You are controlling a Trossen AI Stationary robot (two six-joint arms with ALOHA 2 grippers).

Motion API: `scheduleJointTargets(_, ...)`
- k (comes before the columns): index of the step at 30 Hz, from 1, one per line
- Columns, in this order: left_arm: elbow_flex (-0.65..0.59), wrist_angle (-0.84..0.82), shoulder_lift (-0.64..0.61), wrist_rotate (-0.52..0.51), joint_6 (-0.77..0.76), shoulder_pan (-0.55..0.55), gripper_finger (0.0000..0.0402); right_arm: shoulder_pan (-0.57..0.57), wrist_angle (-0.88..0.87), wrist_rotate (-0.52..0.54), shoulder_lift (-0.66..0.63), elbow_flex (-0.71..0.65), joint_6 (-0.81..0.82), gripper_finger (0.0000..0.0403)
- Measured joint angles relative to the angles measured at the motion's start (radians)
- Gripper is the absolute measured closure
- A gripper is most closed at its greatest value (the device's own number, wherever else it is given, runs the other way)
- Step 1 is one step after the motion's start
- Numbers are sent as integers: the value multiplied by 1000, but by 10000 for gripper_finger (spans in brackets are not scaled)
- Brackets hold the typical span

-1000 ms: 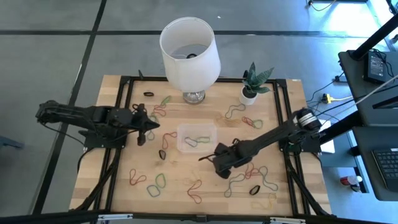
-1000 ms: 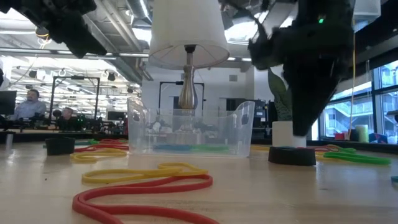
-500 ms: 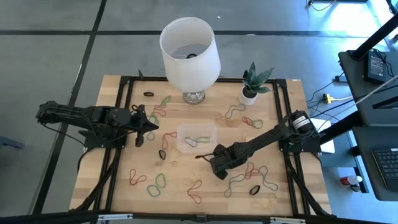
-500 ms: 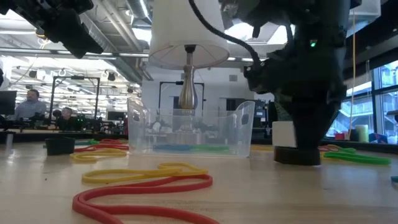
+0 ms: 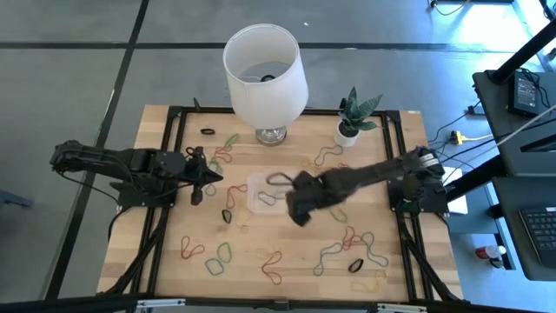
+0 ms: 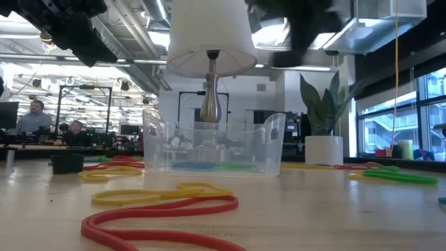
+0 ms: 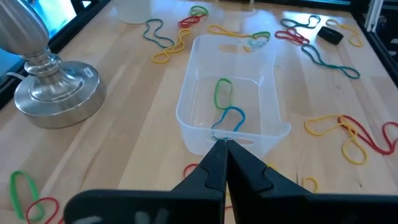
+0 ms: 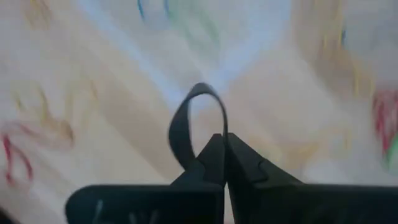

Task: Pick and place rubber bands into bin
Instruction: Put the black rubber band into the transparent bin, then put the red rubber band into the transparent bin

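The right end effector [image 8: 224, 146] is clenching a black rubber band [image 8: 196, 121], whose loop is sticking up past the pinched fingertips. In the high view this end effector [image 5: 285, 184] is hanging above the bin [image 5: 261, 200], with the dark loop [image 5: 278, 178] showing over the bin's far side. The bin is sitting near the middle of the counter [image 5: 165, 252], in front of the lamp base [image 5: 270, 136], and is holding a green band [image 7: 222, 92] and a blue band [image 7: 230, 118]. The left end effector [image 7: 225, 149] is waiting with its fingers pressed together and nothing between them, pointed at the bin from the counter's left side [image 5: 208, 176]. Other rubber bands [image 5: 217, 257] are lying scattered around the bin, many near the front edge. A small potted plant [image 5: 352, 117] is standing beside the lampshade [image 5: 264, 71].
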Motion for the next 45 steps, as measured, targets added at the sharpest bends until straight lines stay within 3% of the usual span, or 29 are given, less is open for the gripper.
scheduleJointTargets(5, 1, 2, 24, 1, -8, 0, 400, -92, 94, 30, 108, 111, -188, 401)
scheduleJointTargets(11, 1, 0, 42, 0, -18, 0, 400, -152, 257, -38, 242, 144, -338, 393)
scheduleJointTargets(18, 1, 2, 47, 0, -18, 0, 400, -162, 275, -83, 350, 143, -339, 354)
scheduleJointTargets(28, 1, 1, 47, 1, -18, 0, 400, -161, 240, -141, 323, 162, -348, 265)
scheduleJointTargets(31, 6, -2, 53, 16, -18, -8, 400, -154, 175, -139, 280, 190, -416, 259)
scheduleJointTargets(36, 69, 2, 123, 10, -102, -75, 400, -95, 137, 20, 113, 99, -452, 289)
scheduleJointTargets(39, 117, -6, 204, -59, -107, -134, 400, -65, 188, 74, -42, -53, -443, 317)
scheduleJointTargets(45, 275, -75, 421, -150, -153, -231, 400, -8, 370, 76, -373, -443, -328, 375)
